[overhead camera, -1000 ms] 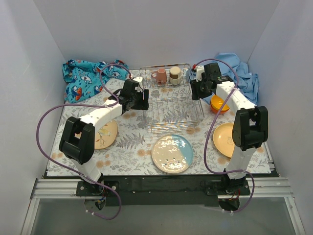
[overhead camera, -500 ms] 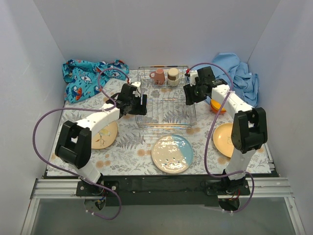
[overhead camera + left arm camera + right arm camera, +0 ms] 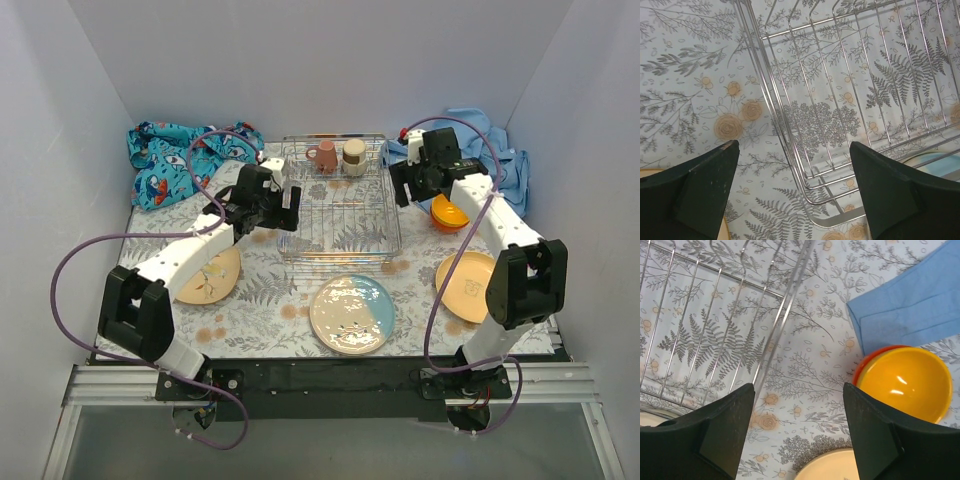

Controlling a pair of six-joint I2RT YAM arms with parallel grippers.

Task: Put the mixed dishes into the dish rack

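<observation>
Top external view: the dish rack (image 3: 345,215) sits mid-back on the flower-print surface (image 3: 270,300). A pinkish mug (image 3: 327,156) and a cream-and-brown cup (image 3: 354,155) stand side by side at its far end.

Your left hand (image 3: 280,205) hangs at the rack's left side, your right hand (image 3: 405,185) at its right side.

Left wrist view: fingers (image 3: 700,185) are spread wide with nothing between them. The rack's near-left corner lies below the gap.

Right wrist view: the fingers here are apart too and grip nothing. The rack's right rail runs past the left finger.

Bowls: the orange bowl (image 3: 449,212) is nested in the red bowl (image 3: 863,367), right of the rack, against the edge of the light-blue cloth (image 3: 495,150).

Plates, all flat on the surface:
- The tan plate (image 3: 208,278) is near left, partly under your left arm.
- The cream-and-blue plate (image 3: 351,313) is just in front of the rack.
- The yellow plate (image 3: 462,285) is near right, partly hidden by your right arm.

A patterned cloth (image 3: 170,160) is bunched in the far left corner.
</observation>
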